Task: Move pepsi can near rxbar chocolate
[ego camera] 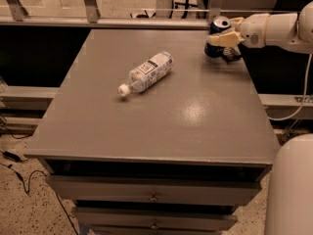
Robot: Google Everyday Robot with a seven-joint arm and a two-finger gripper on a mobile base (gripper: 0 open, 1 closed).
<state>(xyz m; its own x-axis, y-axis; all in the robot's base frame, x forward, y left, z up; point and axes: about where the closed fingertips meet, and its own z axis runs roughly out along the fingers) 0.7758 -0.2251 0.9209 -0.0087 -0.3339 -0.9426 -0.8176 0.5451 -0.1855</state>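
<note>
A: Well, what is being shown at the far left?

B: Thin dark cables (14,163) are being shown lying on the speckled floor. Beside them stands the grey flat-topped table (161,126), with grey drawers (154,196) beneath its top.

A: And what is being carried on the table top?

B: A clear plastic bottle with a pale label (146,71) is being shown lying on its side, left of the middle. Its white cap (123,89) is being pointed toward the near left corner. It is being kept well apart from the things at the right.

A: Where is the can being found?

B: The dark blue metal pepsi can with a silver top (214,49) is being held over the far right corner of the table, tilted a little. It is being gripped by the two-finger gripper with tan fingers (226,31), which are being closed against the can's sides.

A: Is the can being rested on the surface?

B: That cannot be told; its lower end is being held at the surface or just above it.

A: And the bar?

B: The small flat rxbar chocolate in a black wrapper (231,57) is being shown lying just beside the can, to its right, close to the table's right edge.

A: And at the far right?

B: The white robot arm (274,28) is being reached in from the right, and a rounded white body (293,190) is being shown in the lower right corner.
</note>
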